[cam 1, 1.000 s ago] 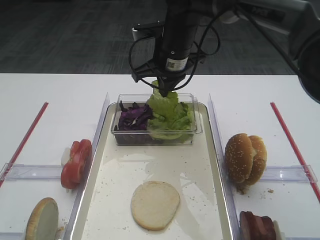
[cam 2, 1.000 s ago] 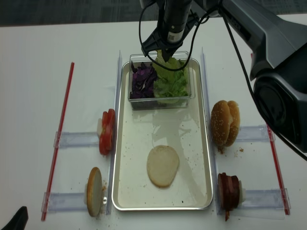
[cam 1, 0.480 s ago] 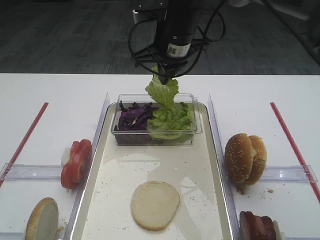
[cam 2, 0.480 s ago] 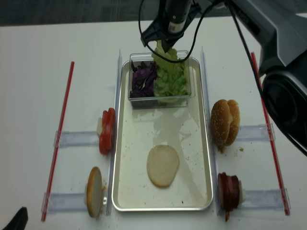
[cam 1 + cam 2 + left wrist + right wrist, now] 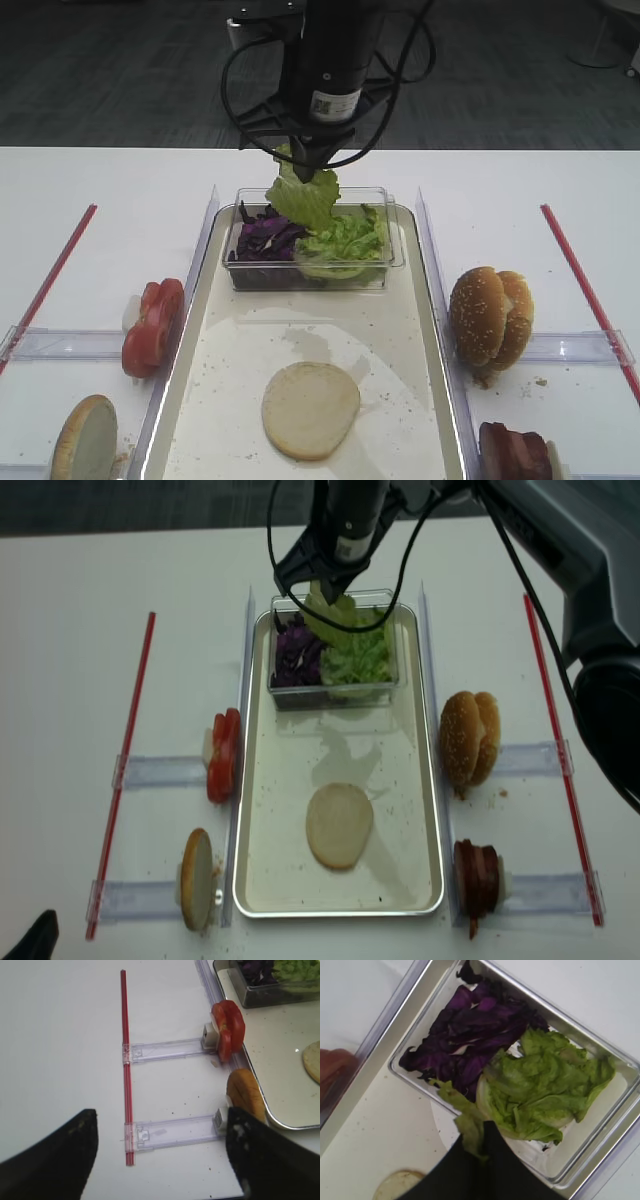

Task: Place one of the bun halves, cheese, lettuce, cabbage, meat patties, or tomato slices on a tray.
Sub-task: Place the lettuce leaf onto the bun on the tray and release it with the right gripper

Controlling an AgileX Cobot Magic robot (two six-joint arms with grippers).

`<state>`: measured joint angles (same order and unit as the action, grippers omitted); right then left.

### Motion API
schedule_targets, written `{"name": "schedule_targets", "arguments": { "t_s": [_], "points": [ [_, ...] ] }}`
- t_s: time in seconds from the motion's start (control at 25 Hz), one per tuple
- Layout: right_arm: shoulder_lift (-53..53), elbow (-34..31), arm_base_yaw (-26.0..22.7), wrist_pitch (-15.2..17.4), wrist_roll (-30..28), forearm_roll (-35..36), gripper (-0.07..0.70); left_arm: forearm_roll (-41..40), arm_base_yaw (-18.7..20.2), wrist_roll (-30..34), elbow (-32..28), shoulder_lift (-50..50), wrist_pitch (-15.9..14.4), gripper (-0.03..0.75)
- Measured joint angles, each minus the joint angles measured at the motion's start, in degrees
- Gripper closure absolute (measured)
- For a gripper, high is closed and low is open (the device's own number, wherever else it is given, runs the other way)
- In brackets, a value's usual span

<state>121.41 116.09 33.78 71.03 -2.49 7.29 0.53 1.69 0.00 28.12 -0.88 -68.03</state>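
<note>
Right tool point(image 5: 305, 172) clamped on a lettuce leaf point(image 5: 303, 197), now lifted clear of the plastic tub point(image 5: 312, 275) and shifted left since a second ago. Bun half point(image 5: 310, 410) lies on the tray point(image 5: 425, 330). Judgement: carry next.

The tomato slices point(image 5: 228, 1028) and a bun half point(image 5: 245, 1096) stand just beside the tray point(image 5: 260, 1105).
</note>
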Motion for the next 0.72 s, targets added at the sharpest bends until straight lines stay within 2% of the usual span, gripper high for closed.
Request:
{"name": "schedule_targets", "arguments": {
  "t_s": [0.72],
  "points": [
    [-16.85, -22.62, 4.61, 0.0, -0.2, 2.17, 0.589, -0.1, 0.0, 0.0, 0.0, 0.0, 0.0, 0.223]
  ]
}}
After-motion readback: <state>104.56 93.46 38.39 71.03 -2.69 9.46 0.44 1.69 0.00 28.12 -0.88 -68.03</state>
